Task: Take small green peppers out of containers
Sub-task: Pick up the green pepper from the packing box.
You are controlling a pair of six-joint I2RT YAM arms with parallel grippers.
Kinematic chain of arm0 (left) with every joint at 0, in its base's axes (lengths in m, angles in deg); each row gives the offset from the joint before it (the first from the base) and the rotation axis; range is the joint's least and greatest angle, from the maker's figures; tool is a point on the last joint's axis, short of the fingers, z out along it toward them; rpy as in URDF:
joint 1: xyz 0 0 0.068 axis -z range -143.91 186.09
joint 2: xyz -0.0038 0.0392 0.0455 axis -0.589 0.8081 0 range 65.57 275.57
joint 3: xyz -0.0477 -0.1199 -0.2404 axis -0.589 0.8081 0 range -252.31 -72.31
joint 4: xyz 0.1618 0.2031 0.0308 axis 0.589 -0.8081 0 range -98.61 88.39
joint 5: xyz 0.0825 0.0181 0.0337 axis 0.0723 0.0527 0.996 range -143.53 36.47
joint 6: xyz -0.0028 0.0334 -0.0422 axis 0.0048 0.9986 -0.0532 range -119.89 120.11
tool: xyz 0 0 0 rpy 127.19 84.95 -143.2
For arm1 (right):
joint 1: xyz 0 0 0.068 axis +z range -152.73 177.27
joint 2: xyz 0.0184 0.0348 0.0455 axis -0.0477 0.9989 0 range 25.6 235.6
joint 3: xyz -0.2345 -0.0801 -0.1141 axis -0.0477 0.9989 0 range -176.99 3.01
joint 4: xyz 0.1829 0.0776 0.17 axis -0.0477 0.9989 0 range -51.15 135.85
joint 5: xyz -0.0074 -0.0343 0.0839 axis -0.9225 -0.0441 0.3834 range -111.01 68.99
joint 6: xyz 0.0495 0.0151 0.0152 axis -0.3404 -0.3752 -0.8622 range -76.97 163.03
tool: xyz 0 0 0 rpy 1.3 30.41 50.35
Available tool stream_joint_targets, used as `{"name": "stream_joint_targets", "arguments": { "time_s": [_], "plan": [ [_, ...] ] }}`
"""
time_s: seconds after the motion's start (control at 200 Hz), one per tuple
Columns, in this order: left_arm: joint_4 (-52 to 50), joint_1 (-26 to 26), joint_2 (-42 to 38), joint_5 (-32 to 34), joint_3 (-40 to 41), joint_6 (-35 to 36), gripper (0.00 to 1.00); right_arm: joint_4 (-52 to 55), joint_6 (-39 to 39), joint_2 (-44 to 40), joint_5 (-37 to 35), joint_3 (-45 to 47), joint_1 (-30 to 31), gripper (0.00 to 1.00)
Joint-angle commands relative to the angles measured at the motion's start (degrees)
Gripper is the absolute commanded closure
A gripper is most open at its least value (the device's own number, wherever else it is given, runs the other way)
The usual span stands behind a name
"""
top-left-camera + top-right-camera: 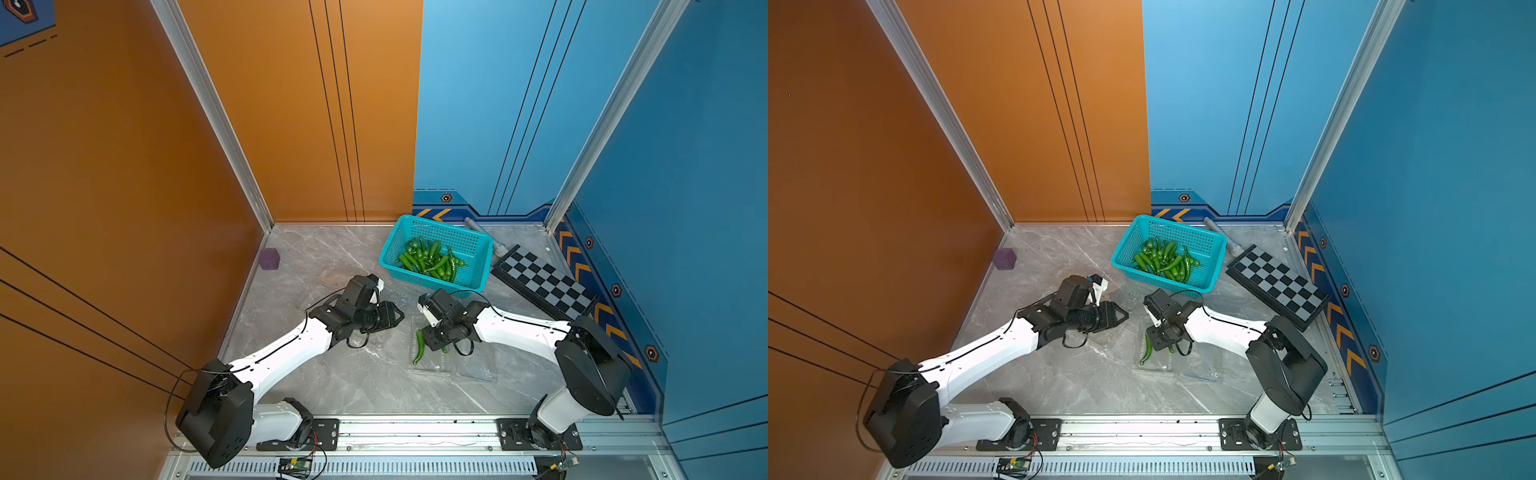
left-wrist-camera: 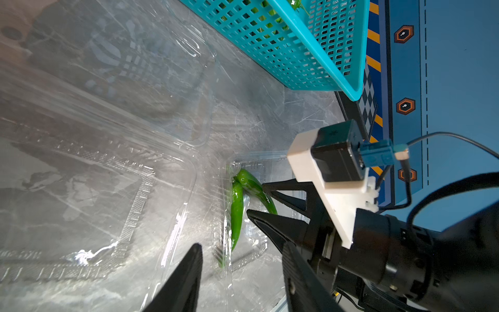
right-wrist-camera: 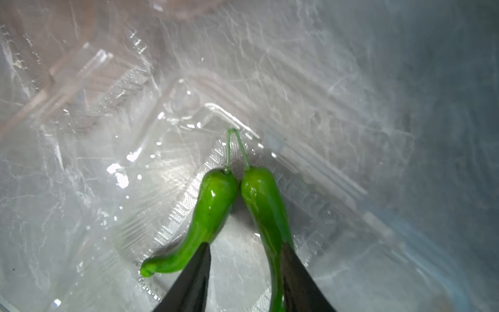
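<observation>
Orange walls (image 1: 104, 166) close the left side and the left half of the far side; blue walls (image 1: 478, 104) take the rest of the far side and the right. Thin dark lines run up both. Aluminium posts (image 1: 216, 120) mark the far corners. A dark-blue band (image 1: 577, 266) with orange chevrons skirts the blue walls. The desk (image 1: 332, 374) is grey veined marble, evenly lit, with a metal rail (image 1: 415, 428) along its near edge.

Teal basket (image 1: 453, 237) just beyond the right gripper (image 2: 256, 199), chessboard (image 1: 544, 282) further to its right, grey cylinder (image 1: 473, 225) at the back between those two. Purple cube (image 1: 269, 258) well left of the left gripper (image 1: 400, 316), at the orange wall (image 1: 124, 208).
</observation>
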Motion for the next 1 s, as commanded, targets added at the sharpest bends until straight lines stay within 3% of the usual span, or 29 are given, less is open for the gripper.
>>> {"name": "stream_joint_targets", "arguments": {
  "time_s": [0.0,0.33,0.996],
  "plan": [
    [-1.00,-0.45,-0.62,0.62,1.05,1.17,0.49,3.07,2.02,1.09,-3.80,-2.91,1.01,0.55],
    [-1.00,-0.55,-1.14,0.79,1.36,1.18,0.50,5.27,3.35,2.88,-6.18,-4.44,0.87,0.55],
    [-1.24,-1.55,-4.09,1.72,2.65,0.91,0.48,5.78,5.85,8.30,-4.29,-6.78,0.37,0.62]
  ]
}}
